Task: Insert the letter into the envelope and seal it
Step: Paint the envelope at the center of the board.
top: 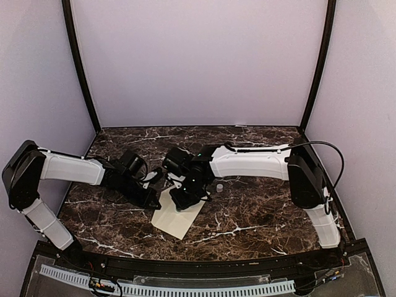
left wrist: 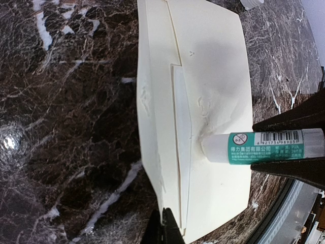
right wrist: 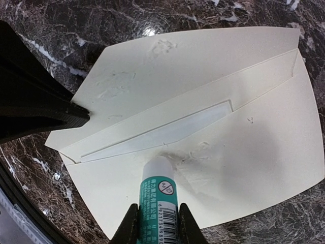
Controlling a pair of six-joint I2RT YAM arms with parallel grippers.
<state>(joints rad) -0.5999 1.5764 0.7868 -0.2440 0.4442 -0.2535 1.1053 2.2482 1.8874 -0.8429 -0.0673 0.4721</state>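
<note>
Firmly clamped between the fingers of the right gripper (right wrist: 158, 222): a glue stick (right wrist: 158, 188), uncapped, white tip down. Green band round the white barrel, printed in white with 得力集团有限公司. Beside that a round emblem and a barcode, digits starting 69, the rest too small to read.

Tip pressed onto the envelope (right wrist: 264, 168), on the pocket face just beside the mouth, paper puckered around the contact. Cream-yellow, lying flat on the dark marbled table (top: 260, 210) in front of both arms, largely hidden under the grippers in the top view. Long axis running bottom-left to top-right in the right wrist view and top to bottom in the left wrist view, with the glue stick lying across it. Flap folded back open, raised off the table at the left gripper, pointing away from the glue stick, more wrinkled smears on its inner side. Faint small emblem (right wrist: 250, 120) on the pocket face.

Tucked inside the pocket, the letter (right wrist: 177, 127), only a whiter strip showing at the mouth, just beyond the glue tip.

Left gripper (left wrist: 170, 229) closed tight, pinching the edge of the flap near one end. Near the right arm, off the envelope, a small white cylinder (top: 219, 185) on the table.
</note>
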